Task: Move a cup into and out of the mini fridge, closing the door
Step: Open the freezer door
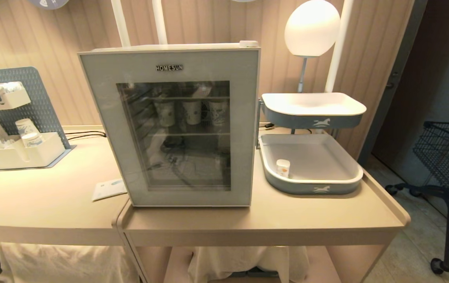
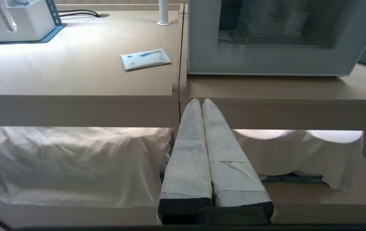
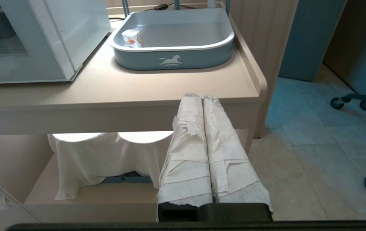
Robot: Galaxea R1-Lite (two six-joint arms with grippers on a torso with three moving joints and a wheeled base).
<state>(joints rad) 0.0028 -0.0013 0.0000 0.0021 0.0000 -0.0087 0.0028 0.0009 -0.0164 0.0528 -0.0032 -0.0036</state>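
- The cup [image 1: 283, 168], a small white tub with an orange mark on its side, stands upright in the near left corner of the lower tray [image 1: 319, 188], close against the tray's wall on the fridge side; the right wrist view shows it [image 3: 132, 38] in that same corner.
- The lower tray, grey-blue with a white horse emblem on its front, sits on the beige table [image 1: 267, 220] just to the right of the mini fridge [image 1: 177, 125]; an upper tray [image 1: 313, 114] of the same make is mounted above it on a stand.
- The door [image 1: 110, 129], a pale grey frame around dark glass with "HOMESUN" lettering on top, is closed flat against the cabinet.
- Behind the glass, three paper cups [image 1: 192, 112] stand in a row on the second wire shelf down.
- The left gripper [image 2: 201, 102], its fingers wrapped in white paper and pressed together with nothing between them, hangs in front of the table's edge, below the fridge's left corner.
- The right gripper [image 3: 202, 96], wrapped likewise and also closed empty, hangs before the table edge, below the tray.
- A flat white packet [image 1: 108, 189] lies on the adjoining table, left of the fridge.
- A white organiser bin [image 1: 20, 151] on a blue pegboard stands at far left.
- A round lamp [image 1: 311, 28] glows behind the trays; a dark wire cart [image 1: 446, 157] on castors stands on the floor at right.
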